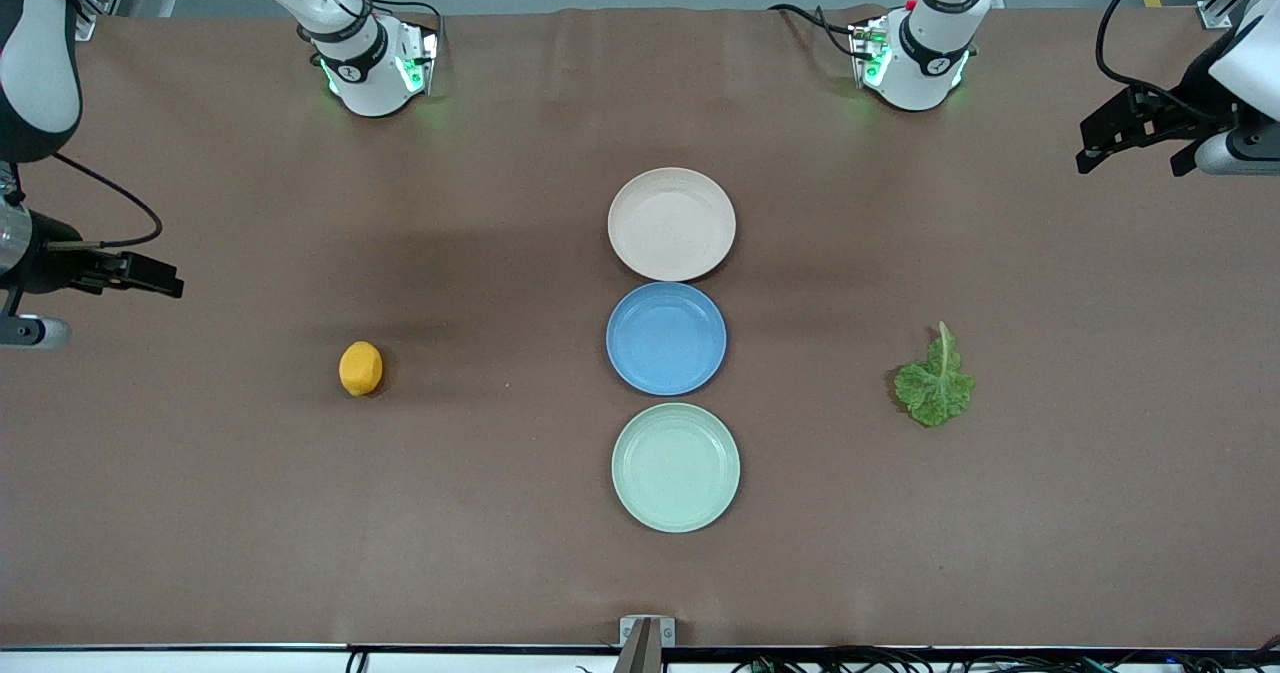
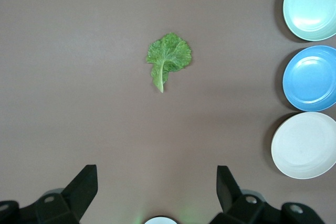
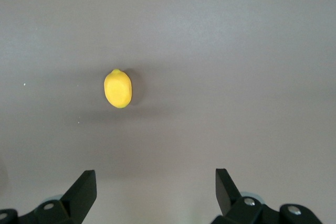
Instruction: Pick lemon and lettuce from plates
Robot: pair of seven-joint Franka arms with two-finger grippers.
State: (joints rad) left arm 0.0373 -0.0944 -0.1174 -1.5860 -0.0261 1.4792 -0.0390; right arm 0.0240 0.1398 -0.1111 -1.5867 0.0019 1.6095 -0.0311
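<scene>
The left gripper [image 2: 157,192] is held spread wide and empty, raised over the table's edge at the left arm's end; nothing is touched by its fingers [image 2: 84,184]. The right gripper [image 3: 156,192] is likewise spread wide and empty, raised over the edge at the right arm's end.

The lemon [image 1: 360,368] is seen on the bare brown table [image 1: 200,513], well apart from the blue plate [image 1: 666,338], toward the right arm's end. The lettuce [image 1: 935,383] lies flat on the table, well apart from the blue plate, toward the left arm's end.

The beige-pink plate [image 1: 671,223] is set just beside the blue plate, farther from the front camera; the mint green plate [image 1: 675,467] is set just beside it, nearer. All three plates are seen bare.
</scene>
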